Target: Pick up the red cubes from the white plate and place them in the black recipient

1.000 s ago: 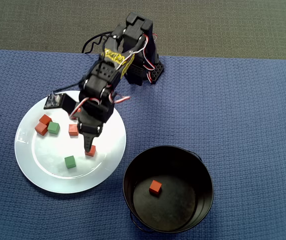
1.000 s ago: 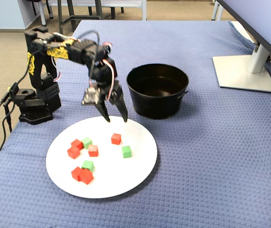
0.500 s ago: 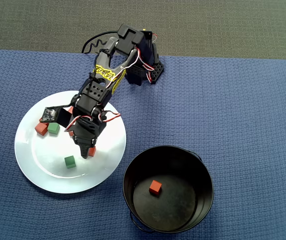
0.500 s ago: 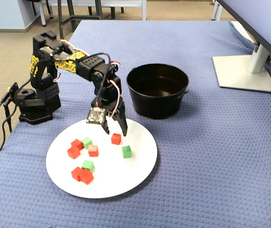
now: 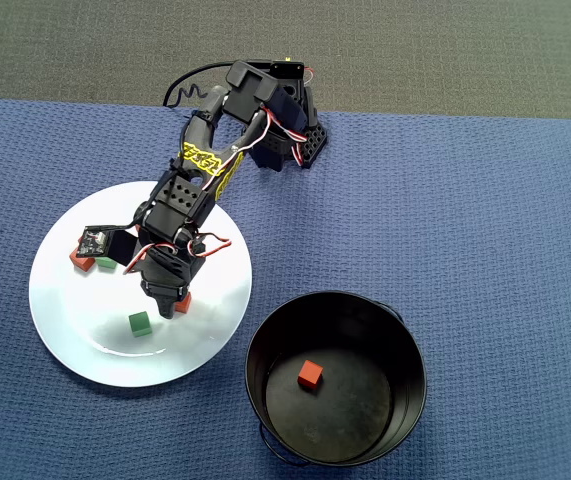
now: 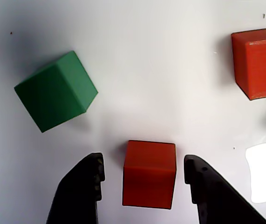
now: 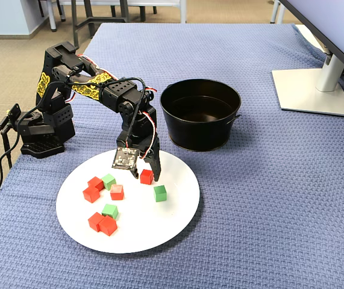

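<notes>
Wrist view shows the black two-finger gripper (image 6: 142, 175) spread open around one small matte red cube (image 6: 149, 173), a gap on each side; the cube sits on the glossy white round plate (image 7: 178, 211), left of the black metal pot (image 7: 200, 114); next, I judge, squeezing, then lifting.

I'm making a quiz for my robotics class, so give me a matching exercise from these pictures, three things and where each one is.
Things:
1. red cube in the wrist view
2. red cube in the overhead view
3. green cube

Places:
A. inside the black recipient
B. on the white plate, clear of the jaws
C. between the open jaws of the gripper

Pairs: 1-C, 2-A, 3-B
</notes>
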{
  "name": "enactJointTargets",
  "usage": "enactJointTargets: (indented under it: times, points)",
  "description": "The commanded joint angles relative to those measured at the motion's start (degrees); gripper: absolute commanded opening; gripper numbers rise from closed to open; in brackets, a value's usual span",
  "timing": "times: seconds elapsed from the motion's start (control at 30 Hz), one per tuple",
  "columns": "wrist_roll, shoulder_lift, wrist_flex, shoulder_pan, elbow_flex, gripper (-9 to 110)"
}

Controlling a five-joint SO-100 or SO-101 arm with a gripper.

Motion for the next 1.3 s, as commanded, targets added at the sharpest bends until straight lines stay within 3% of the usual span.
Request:
enactJointTargets:
  times: [0.0, 0.27, 0.47, 0.77, 1.0, 1.27]
  points:
    - [-0.79, 1.85, 0.88, -0.44, -2.02, 12]
    - [-1.23, 2.99, 0.18, -1.14, 0.26, 0]
    - [-0.53, 5.1, 0.18, -1.14, 0.18, 0]
    - [7.56, 23.55, 1.85, -3.6, 1.58, 0]
    - [18.72, 32.17, 6.77, -14.15, -5.01, 0]
    - [24.87, 22.68, 5.45, -33.13, -18.11, 0]
